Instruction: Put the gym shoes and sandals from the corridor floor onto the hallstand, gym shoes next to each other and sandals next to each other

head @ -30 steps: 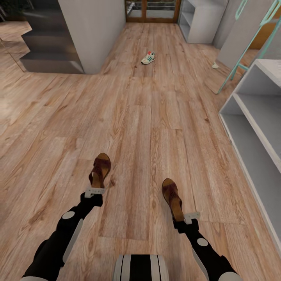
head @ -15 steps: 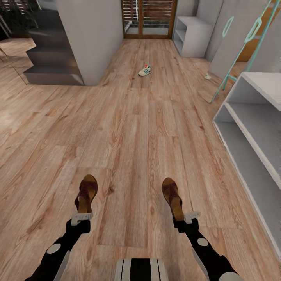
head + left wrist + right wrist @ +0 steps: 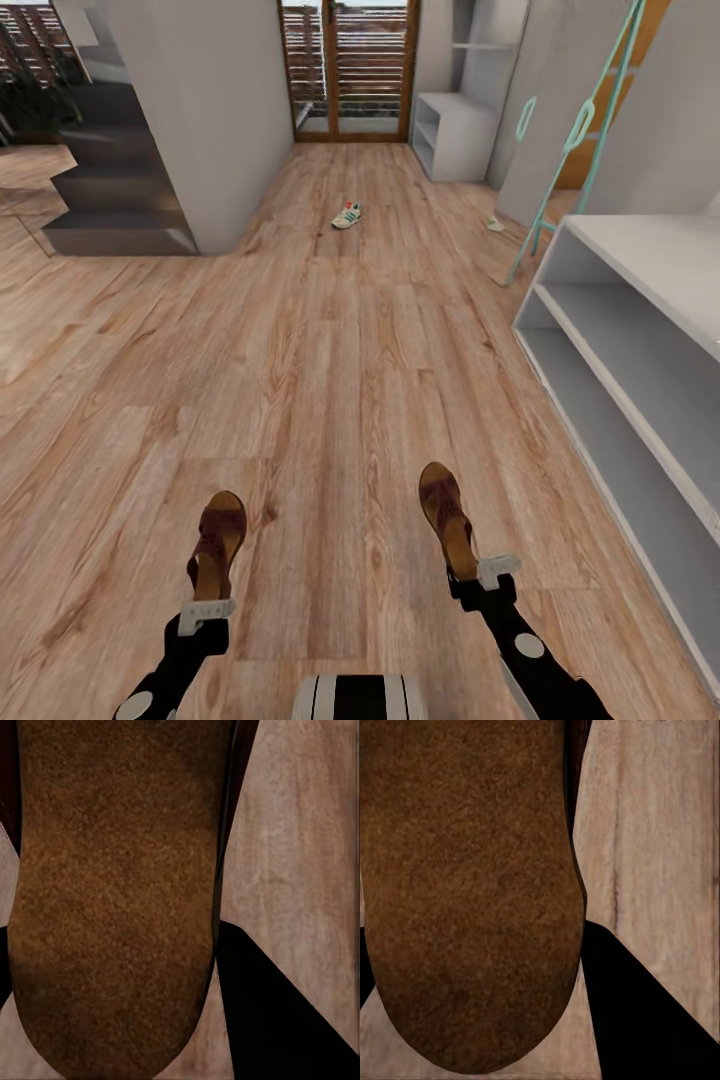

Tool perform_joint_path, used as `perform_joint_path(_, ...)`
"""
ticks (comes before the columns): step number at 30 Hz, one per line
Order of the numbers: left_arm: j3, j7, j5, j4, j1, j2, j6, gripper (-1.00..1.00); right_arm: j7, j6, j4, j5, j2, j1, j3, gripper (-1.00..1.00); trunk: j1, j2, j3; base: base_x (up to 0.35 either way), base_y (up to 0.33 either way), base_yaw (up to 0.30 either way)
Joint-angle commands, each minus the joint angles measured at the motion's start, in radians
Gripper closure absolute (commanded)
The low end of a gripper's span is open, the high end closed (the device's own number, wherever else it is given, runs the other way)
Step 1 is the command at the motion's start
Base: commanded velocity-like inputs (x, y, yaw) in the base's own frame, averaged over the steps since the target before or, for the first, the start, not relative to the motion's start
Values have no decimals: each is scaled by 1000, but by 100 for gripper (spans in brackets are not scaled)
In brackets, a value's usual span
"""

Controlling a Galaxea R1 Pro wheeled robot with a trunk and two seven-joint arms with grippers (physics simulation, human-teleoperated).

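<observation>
My left gripper (image 3: pixel 205 608) is shut on the heel of one dark brown sandal (image 3: pixel 218 535), held toe-forward low over the corridor floor (image 3: pixel 330 380). Its tan insole (image 3: pixel 112 900) shows close up in the left wrist view. My right gripper (image 3: pixel 487 573) is shut on the heel of the other sandal (image 3: pixel 444 512), whose insole (image 3: pixel 465 892) shows in the right wrist view. One white gym shoe (image 3: pixel 347 214) with teal stripes lies far ahead on the floor. The light-grey hallstand (image 3: pixel 620 340) stands along the right.
A grey wall block (image 3: pixel 190 120) and dark steps (image 3: pixel 110 205) stand at the left. A low white shelf unit (image 3: pixel 450 135) and a wooden door (image 3: pixel 345 65) are at the far end. A teal frame (image 3: pixel 560 160) leans by the hallstand, with a small white object (image 3: pixel 494 224) at its foot.
The camera has tilted up, so more of the far corridor shows. My left arm has drawn back toward me with its sandal. The right arm and its sandal have stayed in place.
</observation>
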State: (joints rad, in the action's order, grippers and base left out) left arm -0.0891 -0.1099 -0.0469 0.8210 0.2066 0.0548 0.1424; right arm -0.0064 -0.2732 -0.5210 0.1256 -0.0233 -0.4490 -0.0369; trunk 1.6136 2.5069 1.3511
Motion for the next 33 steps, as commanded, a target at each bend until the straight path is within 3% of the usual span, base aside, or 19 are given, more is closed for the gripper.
perform_joint_path(1, -3, -4, -2, -23, -1, 0, 29, 100, 0, -19, 1, 3, -6, 14, -2, 100, -1, 0, -5, 0, 0, -156)
perform_joint_path(6, -3, 35, -4, -84, -8, 1, 98, 100, 0, -98, 3, 1, -30, 66, -1, 100, -3, -1, -32, 0, 0, -156)
perform_joint_path(9, -3, 55, -6, -98, -34, 1, 118, 100, 0, -166, 4, 0, -37, 116, -1, 100, -4, -2, -48, 0, 0, -157)
perform_joint_path(14, -3, 61, -8, -93, -68, 0, 125, 100, 1, -211, 21, -1, -37, 167, -1, 100, -6, -3, -74, 0, 0, -156)
perform_joint_path(20, -3, 61, -8, -90, -88, -1, 130, 100, 1, -251, 92, -1, -32, 183, -1, 100, -9, -5, -106, 0, 0, -156)
perform_joint_path(23, -3, 62, -8, -100, -95, -7, 181, 100, 0, -298, 135, -1, -29, 186, -1, 100, -10, -5, -122, 0, 0, -155)
perform_joint_path(30, -3, 62, -8, -104, -96, -9, 194, 100, 0, -306, 141, -1, -29, 187, -1, 100, -14, -7, -159, 0, 0, -147)
perform_joint_path(33, -3, 62, -8, -104, -96, -9, 194, 100, 0, -306, 142, -1, -28, 187, -2, 100, -25, -28, -170, 0, 0, -76)
